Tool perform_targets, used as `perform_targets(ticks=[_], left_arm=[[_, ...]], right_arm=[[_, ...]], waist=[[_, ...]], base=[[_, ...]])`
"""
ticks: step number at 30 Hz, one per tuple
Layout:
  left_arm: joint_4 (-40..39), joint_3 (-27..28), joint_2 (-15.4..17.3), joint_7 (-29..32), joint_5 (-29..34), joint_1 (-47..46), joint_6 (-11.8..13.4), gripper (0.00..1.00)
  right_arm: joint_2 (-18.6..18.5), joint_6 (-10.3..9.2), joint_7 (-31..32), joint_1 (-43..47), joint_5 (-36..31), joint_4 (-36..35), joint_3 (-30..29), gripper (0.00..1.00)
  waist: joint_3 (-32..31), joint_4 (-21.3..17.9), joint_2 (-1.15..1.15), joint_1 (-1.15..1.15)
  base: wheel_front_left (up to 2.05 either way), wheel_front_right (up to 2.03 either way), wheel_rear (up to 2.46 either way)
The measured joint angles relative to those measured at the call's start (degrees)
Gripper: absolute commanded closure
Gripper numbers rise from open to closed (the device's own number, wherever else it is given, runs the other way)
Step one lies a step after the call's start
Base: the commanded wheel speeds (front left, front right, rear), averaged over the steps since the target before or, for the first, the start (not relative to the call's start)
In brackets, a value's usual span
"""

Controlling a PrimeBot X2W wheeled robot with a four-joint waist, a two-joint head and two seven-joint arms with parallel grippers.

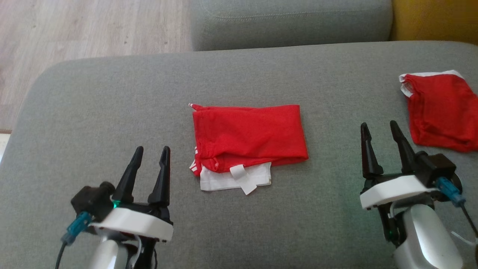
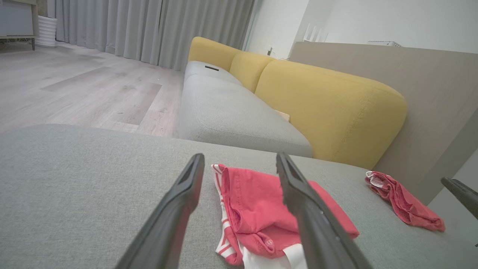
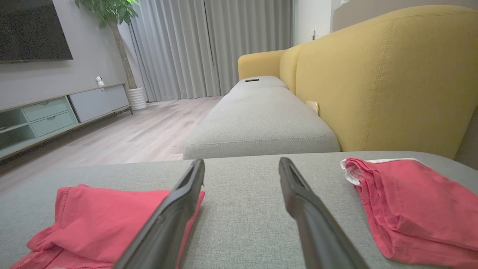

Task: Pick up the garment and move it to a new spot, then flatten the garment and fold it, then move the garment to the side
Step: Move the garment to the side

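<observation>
— Where's the folded red cloth garment with white trim [image 1: 248, 138]?
— Flat on the grey fabric cushion [image 1: 112, 112], between the left gripper [image 1: 152, 149] and the right gripper [image 1: 379, 125], touching neither.
— Their jaws?
— Both spread wide, holding nothing.

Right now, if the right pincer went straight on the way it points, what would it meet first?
Neither garment. The right pincer aims between the folded garment and the side garment, over bare cushion. First in line is probably the next seat, though depth is unclear.
</observation>
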Motion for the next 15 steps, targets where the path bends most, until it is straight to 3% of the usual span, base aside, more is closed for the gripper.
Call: perform_targets(ticks=[10, 15], left_arm=[[0.0, -2.3, 0.0, 0.0, 0.0, -2.7, 0.0, 0.00], [0.2, -3.5, 0.0, 0.0, 0.0, -4.5, 0.0, 0.00]], right_arm=[[0.5, 0.00, 0.0, -1.4, -1.8, 1.8, -0.8, 0.00], [0.5, 0.00, 1.5, -6.1, -2.3, 5.7, 1.9, 0.00]], waist=[[3.5, 2.1, 0.00, 0.00], [5.9, 3.9, 0.00, 0.00]], base=[[0.00, 0.00, 0.00], [0.00, 0.00, 0.00]])
